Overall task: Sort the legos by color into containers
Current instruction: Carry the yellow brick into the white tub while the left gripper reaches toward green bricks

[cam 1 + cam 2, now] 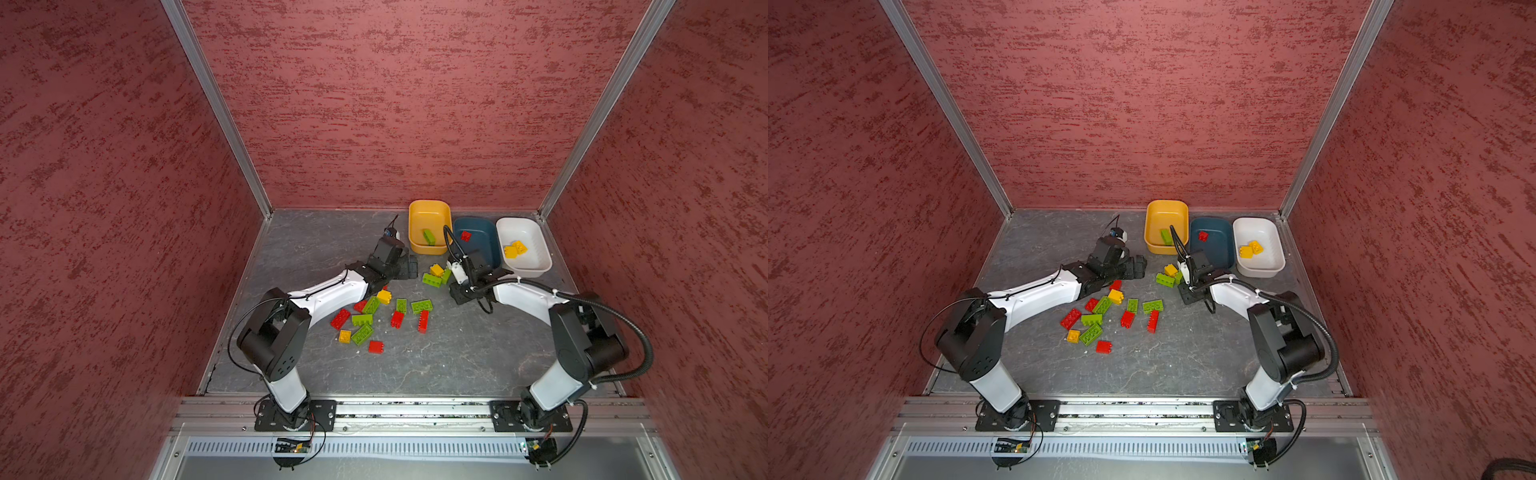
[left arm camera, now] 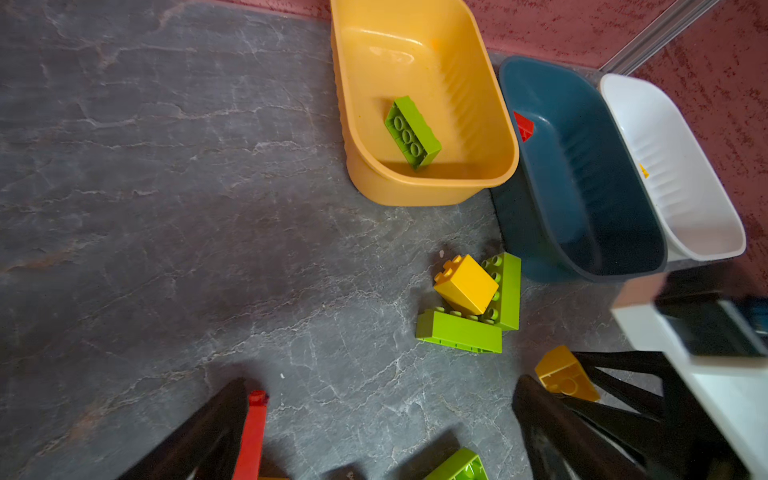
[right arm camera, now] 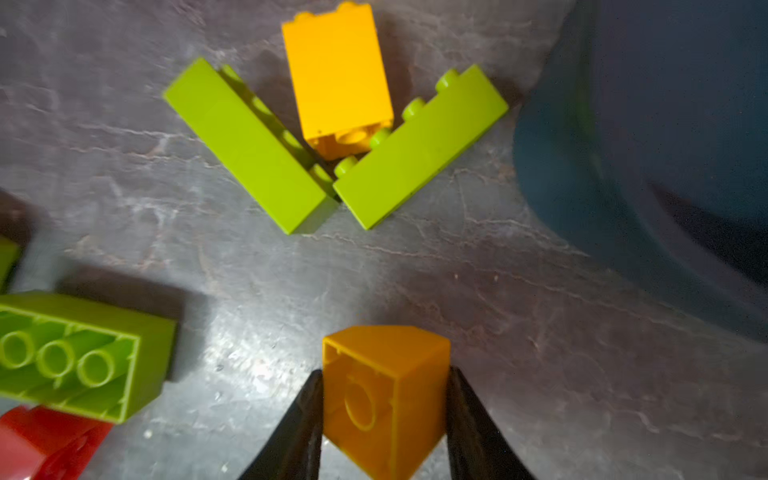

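Our left gripper point(image 2: 380, 386) hangs with its jaws spread as wide as they go and grips nothing. A red lego point(image 2: 254, 432) is on the floor below the open fingers, not touching them.

Right of that arm, in both top views, the loose legos point(image 1: 374, 320) lie scattered on the grey floor point(image 1: 457, 361) between the two arms, with red, lime green and yellow mixed and some lying against each other.

Further right, near the front of the teal tub point(image 1: 484, 245), we see a small cluster. A yellow block point(image 3: 336, 70) lies on its side in the angle of two green oblong bricks point(image 3: 249, 145) that meet at one end.

Next comes our right gripper point(image 3: 385, 370), narrowed onto a yellow brick point(image 3: 386, 415) with one finger pressed to each side. The brick is tilted, its hollow underside facing the wrist camera. Whether it is clear of the floor we cannot tell.

Along the back wall three tubs sit close side by side. The yellow-orange tub point(image 1: 430, 208) holds one green brick point(image 2: 413, 131), the teal tub holds one red brick point(image 1: 466, 235), and the white tub point(image 1: 536, 253) holds a pair of yellow legos point(image 1: 515, 248) that touch each other.
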`<state>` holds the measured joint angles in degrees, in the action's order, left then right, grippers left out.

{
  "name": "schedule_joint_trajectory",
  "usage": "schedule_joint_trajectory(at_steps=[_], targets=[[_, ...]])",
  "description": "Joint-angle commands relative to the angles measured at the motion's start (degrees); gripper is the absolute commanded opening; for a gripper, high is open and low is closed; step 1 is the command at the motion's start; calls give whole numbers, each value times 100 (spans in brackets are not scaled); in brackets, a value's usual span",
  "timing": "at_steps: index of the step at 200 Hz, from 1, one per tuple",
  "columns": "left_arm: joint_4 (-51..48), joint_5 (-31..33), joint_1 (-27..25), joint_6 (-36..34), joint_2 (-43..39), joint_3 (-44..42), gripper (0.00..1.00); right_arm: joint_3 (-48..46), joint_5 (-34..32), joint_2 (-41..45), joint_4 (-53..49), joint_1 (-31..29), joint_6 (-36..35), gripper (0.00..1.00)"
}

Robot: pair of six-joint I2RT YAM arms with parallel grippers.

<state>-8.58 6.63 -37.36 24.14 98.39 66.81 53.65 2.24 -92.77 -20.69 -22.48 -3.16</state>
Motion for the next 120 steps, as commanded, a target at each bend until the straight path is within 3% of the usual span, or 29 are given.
schedule_joint_trajectory(at_steps=[1, 53, 94, 120], targets=[[-159, -132, -53, -176, 242, 281, 99, -214, 471, 557, 573, 82, 119, 36], [-684, -250, -144, -316, 658, 830, 100, -752, 1680, 1670, 1724, 1406, 1276, 35], [-1461, -356, -183, -346, 1210, 1528, 100, -682, 1586, 1514, 1934, 2696, 2016, 36], [-1895, -373, -249, -462, 1532, 1955, 100, -374, 1387, 1058, 1694, 3379, 2030, 37]])
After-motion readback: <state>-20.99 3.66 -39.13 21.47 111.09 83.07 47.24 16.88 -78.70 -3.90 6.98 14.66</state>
